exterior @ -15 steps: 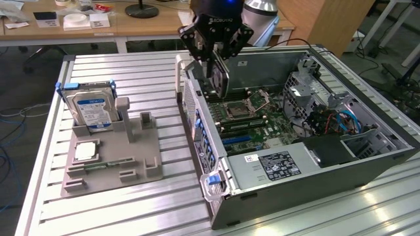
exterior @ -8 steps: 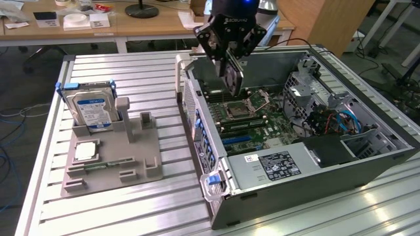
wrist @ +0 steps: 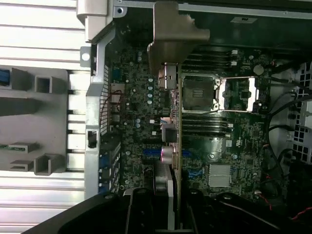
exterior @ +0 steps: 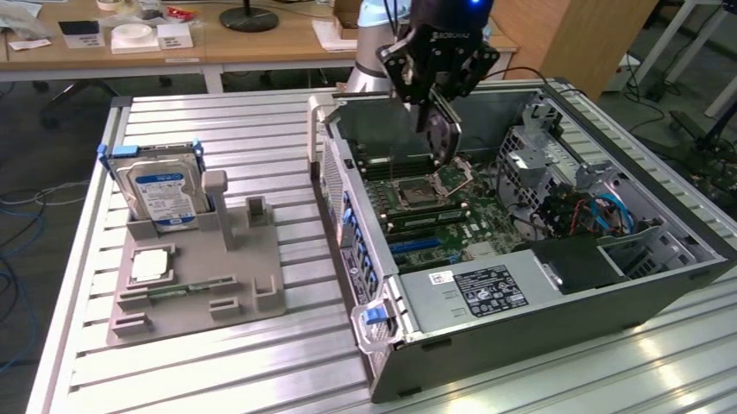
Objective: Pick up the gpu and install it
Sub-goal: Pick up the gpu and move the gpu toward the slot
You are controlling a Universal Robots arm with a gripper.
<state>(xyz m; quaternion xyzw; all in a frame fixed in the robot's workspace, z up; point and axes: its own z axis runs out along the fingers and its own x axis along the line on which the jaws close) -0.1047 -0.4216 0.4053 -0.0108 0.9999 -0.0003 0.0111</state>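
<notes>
Your gripper's (exterior: 437,97) jaws pinch the gpu (exterior: 443,131), hanging upright above the open case's (exterior: 645,285) motherboard (exterior: 461,228). Hold it vertical, with its lower edge squared to the blue slot (exterior: 420,246).

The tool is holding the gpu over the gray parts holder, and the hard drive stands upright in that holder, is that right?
Not quite. The tool holds the gpu above the motherboard inside the open computer case, not over the gray parts holder, as the exterior view shows. The hard drive does stand upright in that holder.
</notes>
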